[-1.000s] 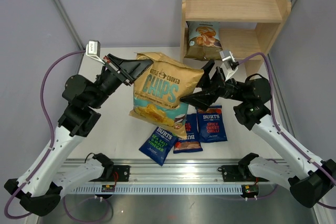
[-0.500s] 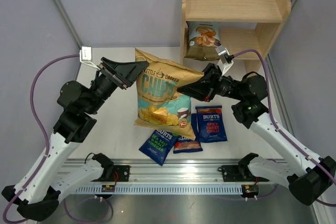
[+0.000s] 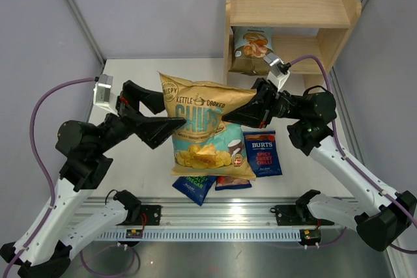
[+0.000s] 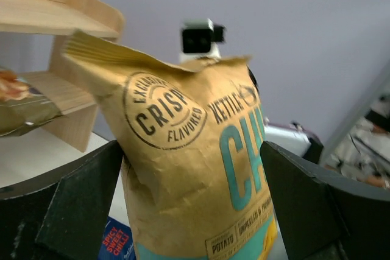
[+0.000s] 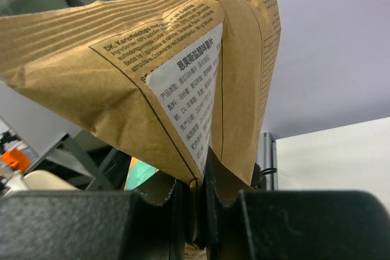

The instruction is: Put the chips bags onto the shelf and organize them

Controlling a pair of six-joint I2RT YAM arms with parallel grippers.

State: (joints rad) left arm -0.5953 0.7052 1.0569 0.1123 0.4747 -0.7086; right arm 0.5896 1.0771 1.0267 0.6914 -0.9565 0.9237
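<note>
Step in hand: carrying the tan CHIPS bag [image 3: 205,128] to the shelf [image 3: 287,14].

- Right pincer [image 3: 229,115] is clamped on the bag's upper right edge. The right wrist view shows the fingers pressed together on a fold of the back seam.
- The bag hangs upright, off the desk [image 3: 140,164], near and left of the shelf.
- Left pincer [image 3: 172,110] is apart, with a finger on either side of the bag's left part. The left wrist view shows the fingers wide open, so there is no grip. Cannot tell if it touches.
- The shelf is at far right. The light-blue-and-olive bag [image 3: 253,50] stands at the left end of the lower tier. No other bag shows on either tier.
- Three BURTS bags [image 3: 262,153] lie flat on the desk, near centre. One is in full view on the right; two are partly hidden under the hanging bag.

Next move, as a judgement: swing the bag far and right to a free shelf spot. The bag looks tall against the lower opening, so it may need tilting or the top tier. It is held by one corner and likely to sway, so the left pincer could steady it. Keep it from knocking the bag already shelved.

Surface: white matte desk with a metal rail [image 3: 215,216] along the near edge. Room: plain grey-lilac walls [image 3: 150,11].
</note>
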